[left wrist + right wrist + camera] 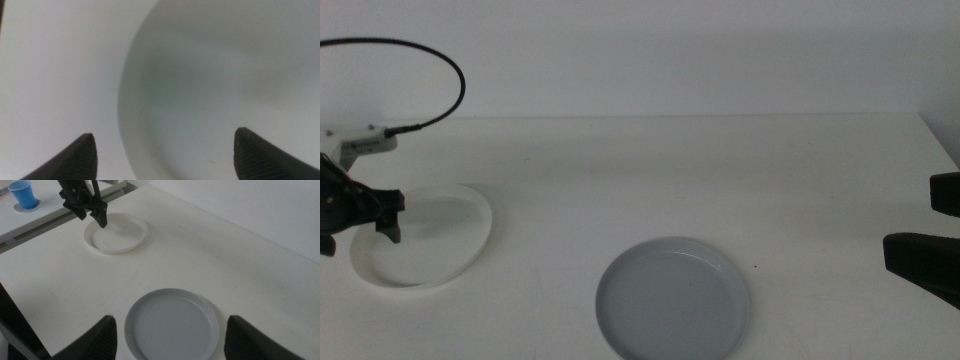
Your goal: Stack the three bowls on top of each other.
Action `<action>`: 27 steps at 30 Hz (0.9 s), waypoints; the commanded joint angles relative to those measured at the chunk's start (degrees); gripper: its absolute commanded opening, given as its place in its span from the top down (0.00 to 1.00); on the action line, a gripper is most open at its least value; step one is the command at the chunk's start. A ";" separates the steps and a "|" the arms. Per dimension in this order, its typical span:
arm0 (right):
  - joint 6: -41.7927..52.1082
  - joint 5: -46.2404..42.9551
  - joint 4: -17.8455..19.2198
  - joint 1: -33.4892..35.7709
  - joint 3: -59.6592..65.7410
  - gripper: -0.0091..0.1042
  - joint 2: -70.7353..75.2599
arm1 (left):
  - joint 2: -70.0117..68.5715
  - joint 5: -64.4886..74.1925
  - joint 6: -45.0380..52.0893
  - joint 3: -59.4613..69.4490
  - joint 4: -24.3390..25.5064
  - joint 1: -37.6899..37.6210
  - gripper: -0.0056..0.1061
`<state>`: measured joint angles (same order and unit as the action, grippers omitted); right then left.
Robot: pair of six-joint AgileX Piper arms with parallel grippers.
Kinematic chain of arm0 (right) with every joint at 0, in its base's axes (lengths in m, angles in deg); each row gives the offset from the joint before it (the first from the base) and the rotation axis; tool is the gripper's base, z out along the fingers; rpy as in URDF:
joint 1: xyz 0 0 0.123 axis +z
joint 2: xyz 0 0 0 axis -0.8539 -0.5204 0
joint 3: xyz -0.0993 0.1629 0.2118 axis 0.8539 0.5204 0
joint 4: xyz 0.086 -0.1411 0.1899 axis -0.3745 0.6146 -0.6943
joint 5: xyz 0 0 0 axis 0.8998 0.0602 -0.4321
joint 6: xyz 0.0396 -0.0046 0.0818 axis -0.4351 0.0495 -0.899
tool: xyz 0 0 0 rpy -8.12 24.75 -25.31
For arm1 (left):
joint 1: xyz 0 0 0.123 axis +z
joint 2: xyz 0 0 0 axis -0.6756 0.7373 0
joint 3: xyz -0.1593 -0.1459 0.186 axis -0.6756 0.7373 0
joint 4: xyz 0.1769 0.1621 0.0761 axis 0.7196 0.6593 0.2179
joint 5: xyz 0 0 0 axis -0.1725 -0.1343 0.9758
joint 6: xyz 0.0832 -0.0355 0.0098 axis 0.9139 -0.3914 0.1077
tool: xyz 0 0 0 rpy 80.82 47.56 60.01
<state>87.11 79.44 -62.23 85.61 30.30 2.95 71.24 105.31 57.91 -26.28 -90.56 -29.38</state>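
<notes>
My left gripper (368,222) hangs over the white bowl (425,240), which sits near the left edge of the tabletop (720,170). The jaws stand parted, holding nothing. In the left wrist view the near rim of that bowl passes between the two jaw tips, one tip over the bowl's floor and the other over bare table. Whether either tip touches the rim, I cannot tell.

My right gripper (170,332) waits at the right edge of the tabletop, jaws spread wide and empty. The grey bowl (673,298) lies at the front edge, about mid-width, well apart from the white one. Only two bowls are in view; the pale green one appears in no picture.

Judgement: the step in hand is taking the white bowl by its rim, to carry it across to the grey bowl. No stacking is done yet.

To do this well, I should bring the jaws down so the low rim sits squarely between them, one jaw inside and one outside. I should pinch only once the outer jaw is down near the table surface. The rim is shallow and the wall slopes, so a high or skewed pinch may slip off. The lift should stay level, since a plate-like dish held at one edge will tend to droop.
</notes>
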 commanded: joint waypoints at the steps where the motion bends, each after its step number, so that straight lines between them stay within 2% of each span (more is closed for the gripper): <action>1: 0.72 -3.41 -0.66 -0.39 -1.27 0.44 -0.02 | -1.42 -1.78 0.15 -1.94 -0.68 0.61 0.01; 4: 0.72 -3.41 -0.66 -0.39 -1.27 0.44 -0.02 | -0.11 -2.49 1.05 -1.94 -0.72 0.71 0.02; 7: 0.72 -3.41 -0.66 -0.39 -1.27 0.44 -0.02 | 1.13 -3.12 1.37 -1.94 -0.72 0.71 0.13; 12: 0.72 -3.35 -0.70 -0.39 -1.27 0.44 -0.02 | 3.35 -3.71 1.37 -1.94 -4.04 0.71 0.44; 20: 0.72 -3.40 -0.70 -0.39 -1.27 0.44 -0.02 | 2.88 -2.51 1.05 -1.94 -5.41 0.66 0.93; 27: 0.72 -3.40 -0.70 -0.39 -1.27 0.44 -0.02 | -10.16 3.57 1.05 -1.94 -11.45 -2.49 0.95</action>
<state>87.15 79.44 -62.23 85.61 30.30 2.95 67.16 108.48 59.34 -26.80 -99.09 -30.41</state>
